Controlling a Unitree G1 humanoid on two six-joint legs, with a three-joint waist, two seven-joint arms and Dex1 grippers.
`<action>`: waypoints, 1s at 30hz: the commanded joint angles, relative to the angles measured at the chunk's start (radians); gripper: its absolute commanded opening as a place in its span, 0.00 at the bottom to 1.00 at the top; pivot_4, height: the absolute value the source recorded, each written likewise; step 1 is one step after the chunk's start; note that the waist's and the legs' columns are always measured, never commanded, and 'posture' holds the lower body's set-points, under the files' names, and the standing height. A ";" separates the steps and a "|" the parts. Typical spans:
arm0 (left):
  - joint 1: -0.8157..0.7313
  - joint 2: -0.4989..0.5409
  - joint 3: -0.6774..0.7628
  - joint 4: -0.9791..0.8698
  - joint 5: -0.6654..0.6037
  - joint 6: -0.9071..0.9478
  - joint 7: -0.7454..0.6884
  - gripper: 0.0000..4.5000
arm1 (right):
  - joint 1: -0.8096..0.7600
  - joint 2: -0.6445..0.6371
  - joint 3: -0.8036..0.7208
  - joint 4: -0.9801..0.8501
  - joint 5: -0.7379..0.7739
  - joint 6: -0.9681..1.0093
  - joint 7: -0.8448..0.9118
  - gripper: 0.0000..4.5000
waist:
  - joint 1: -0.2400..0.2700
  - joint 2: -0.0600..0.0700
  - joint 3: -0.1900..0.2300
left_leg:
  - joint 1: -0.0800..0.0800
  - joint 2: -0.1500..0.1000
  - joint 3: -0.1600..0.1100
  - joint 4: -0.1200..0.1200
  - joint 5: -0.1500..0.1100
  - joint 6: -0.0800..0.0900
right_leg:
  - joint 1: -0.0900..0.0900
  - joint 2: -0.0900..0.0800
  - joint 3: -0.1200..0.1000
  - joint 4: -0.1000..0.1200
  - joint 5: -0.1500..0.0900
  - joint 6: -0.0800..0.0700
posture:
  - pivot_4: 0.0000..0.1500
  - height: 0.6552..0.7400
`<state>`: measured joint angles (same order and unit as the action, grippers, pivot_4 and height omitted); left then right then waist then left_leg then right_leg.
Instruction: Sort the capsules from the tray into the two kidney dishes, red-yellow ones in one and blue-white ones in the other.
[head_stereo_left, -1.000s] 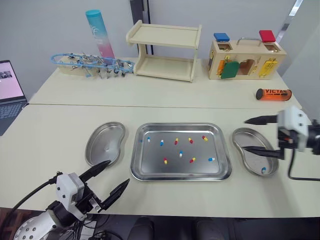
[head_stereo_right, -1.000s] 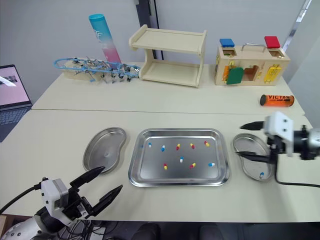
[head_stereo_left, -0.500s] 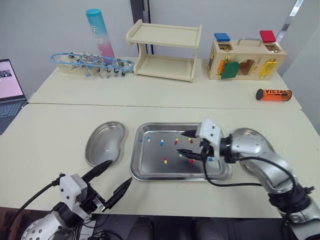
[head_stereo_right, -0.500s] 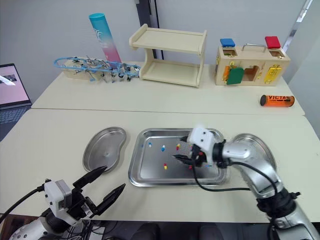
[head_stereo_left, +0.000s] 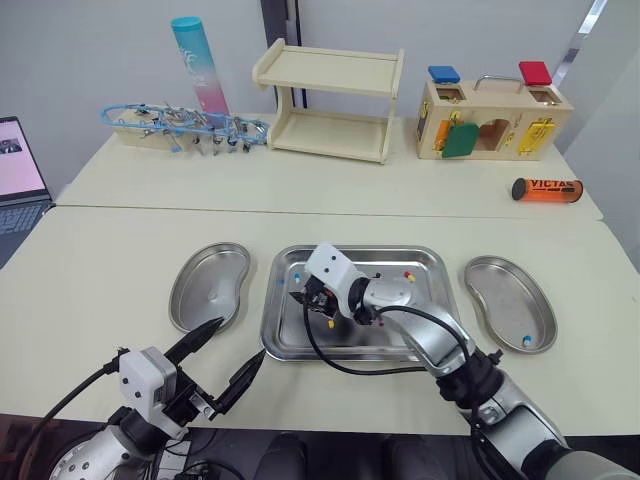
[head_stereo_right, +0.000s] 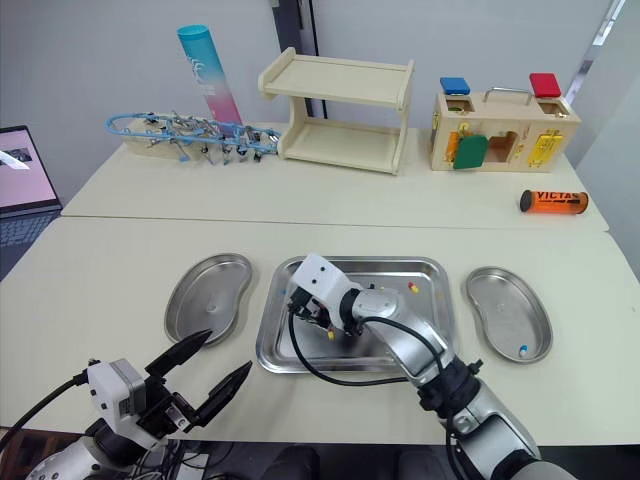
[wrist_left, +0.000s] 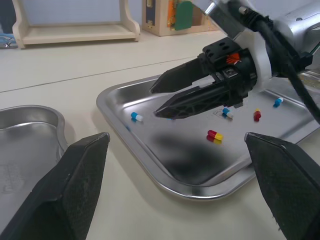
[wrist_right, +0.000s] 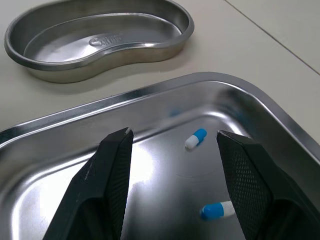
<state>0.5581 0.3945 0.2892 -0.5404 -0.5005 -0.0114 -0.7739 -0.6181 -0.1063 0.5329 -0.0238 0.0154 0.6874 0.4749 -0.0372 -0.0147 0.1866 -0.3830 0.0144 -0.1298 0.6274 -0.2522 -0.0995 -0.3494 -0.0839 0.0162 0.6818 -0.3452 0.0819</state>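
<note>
The steel tray (head_stereo_left: 440, 345) lies in the middle of the table with several red-yellow and blue-white capsules on it. My right gripper (head_stereo_left: 298, 297) is open and hovers low over the tray's left part, empty. A blue-white capsule (wrist_right: 195, 138) lies just ahead of its fingertips, and another blue-white one (wrist_right: 217, 211) lies closer in. A red-yellow capsule (wrist_left: 215, 135) rests beside the gripper. The left kidney dish (head_stereo_left: 210, 285) is empty. In the right kidney dish (head_stereo_left: 510, 300) lies one blue-white capsule (head_stereo_left: 527, 340). My left gripper (head_stereo_left: 218, 358) is open at the table's near edge, left of the tray.
Along the back stand a wooden shelf (head_stereo_left: 330, 100), a wooden lock box (head_stereo_left: 490, 120), a blue-pink tube (head_stereo_left: 198, 65), a rack of metal clips (head_stereo_left: 185, 128) and an orange can (head_stereo_left: 547, 188). A laptop (head_stereo_left: 18, 180) sits at the far left.
My right arm has swung from over the right kidney dish across the tray to its left part, still open. The left gripper has hardly moved.
</note>
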 joint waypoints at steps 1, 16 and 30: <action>0.007 0.005 0.001 -0.023 0.011 -0.023 0.009 1.00 | -0.030 0.046 -0.002 0.059 -0.032 -0.041 -0.027 0.64 | -0.002 0.000 0.000 | 0.000 0.000 0.000 0.000 0.000 0.000 | 0.000 0.000 0.000 0.000 0.000 0.000 | 1.00 1.00; 0.010 0.005 -0.024 -0.028 0.042 -0.043 0.018 1.00 | -0.110 0.144 -0.052 0.325 -0.080 -0.139 -0.039 0.64 | -0.020 0.000 0.000 | 0.000 0.000 0.000 -0.001 0.000 0.000 | -0.001 0.001 0.001 0.001 0.000 0.000 | 1.00 1.00; 0.007 0.010 -0.019 -0.025 0.047 -0.044 0.021 1.00 | -0.116 0.146 -0.030 0.328 -0.130 -0.204 -0.001 0.01 | -0.020 0.000 0.000 | 0.000 0.000 0.000 -0.001 0.000 0.000 | -0.002 0.001 0.001 0.001 0.000 0.000 | 1.00 1.00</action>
<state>0.5579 0.3967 0.2678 -0.5405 -0.4548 -0.0317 -0.7538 -0.7273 0.0335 0.4977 0.3342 -0.1059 0.5103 0.4635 -0.0573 -0.0143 0.1865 -0.3832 0.0146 -0.1298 0.6265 -0.2523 -0.0994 -0.3515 -0.0832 0.0171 0.6829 -0.3450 0.0814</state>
